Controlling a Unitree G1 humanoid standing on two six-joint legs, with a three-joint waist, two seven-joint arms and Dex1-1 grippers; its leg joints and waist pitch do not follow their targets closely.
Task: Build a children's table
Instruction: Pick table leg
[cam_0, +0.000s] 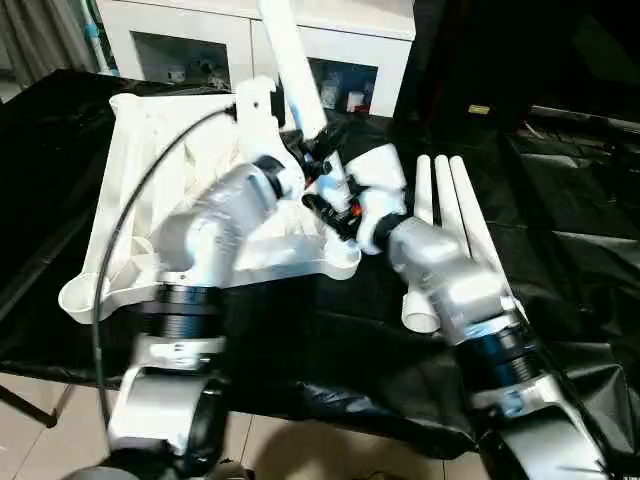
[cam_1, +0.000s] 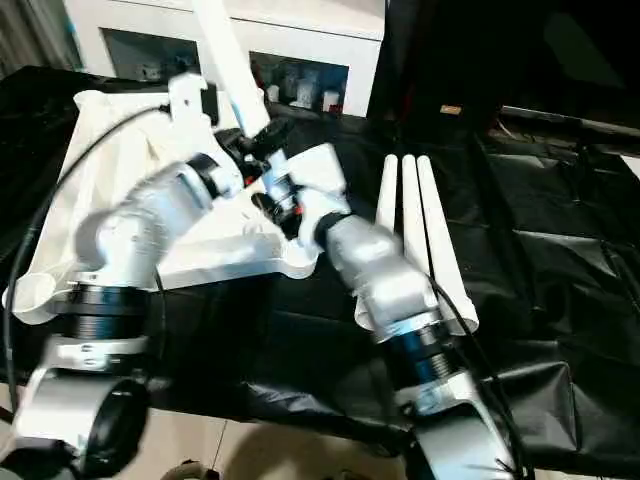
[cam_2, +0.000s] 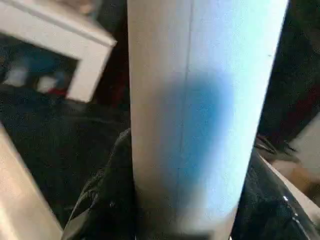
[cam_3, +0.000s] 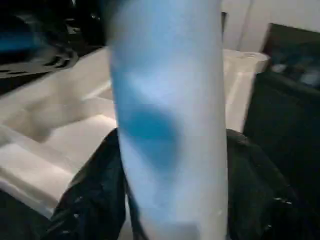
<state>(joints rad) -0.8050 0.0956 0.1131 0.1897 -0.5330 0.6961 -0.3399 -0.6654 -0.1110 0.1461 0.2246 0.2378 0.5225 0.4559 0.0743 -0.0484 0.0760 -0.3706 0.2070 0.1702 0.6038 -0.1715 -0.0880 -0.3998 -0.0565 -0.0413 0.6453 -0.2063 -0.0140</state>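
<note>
Closest to the camera are the robot's two silver forearms, angling in from either side and meeting in the middle over the black-draped tabletop (cam_0: 560, 270). Both are on the same white table leg (cam_0: 292, 62), which sticks up and leans a bit away from the robot toward the white cabinet (cam_0: 330, 40) at the back. Left hand (cam_0: 300, 150) has its black fingers (cam_2: 107, 200) wrapped on either side of the tube, so it's gripping the leg. Right hand (cam_0: 335, 200) is just below it, fingers (cam_3: 95, 200) also hugging both sides of the same leg, so that one's clamped on too.

Under the arms, the white table top (cam_0: 130, 180) lies upside down on the black cloth, ribbed underside facing up, round corner sockets at the near edge. The leg's lower end sits over the top's right side, but the hands hide where it meets it.

Three more legs (cam_0: 452, 220) lie side by side on the cloth just to the right of the top, thick ends toward the robot.
</note>
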